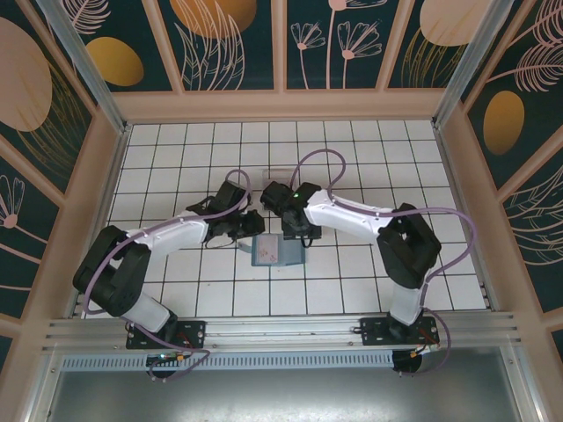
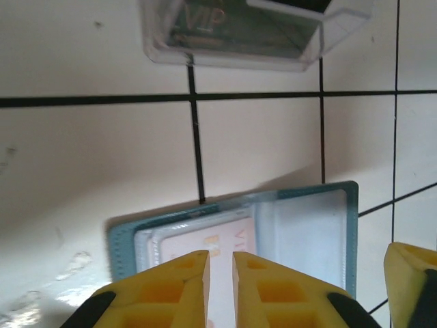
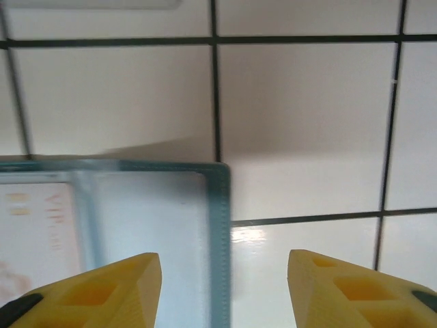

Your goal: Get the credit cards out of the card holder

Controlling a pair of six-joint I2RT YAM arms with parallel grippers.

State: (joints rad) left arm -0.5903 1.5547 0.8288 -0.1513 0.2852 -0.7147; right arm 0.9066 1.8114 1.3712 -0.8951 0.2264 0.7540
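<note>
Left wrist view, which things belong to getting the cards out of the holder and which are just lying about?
Job: slate-blue soft bifold card holder; pale thin card inside it; dark VIP card.
Lying about: clear plastic tray.

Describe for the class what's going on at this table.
A robot is working on an open wallet. The left gripper, nearly closed, is over a white card in the wallet; a grip can't be confirmed. The right gripper is open, its fingers either side of a wallet edge. A dark card lies in the clear tray.
</note>
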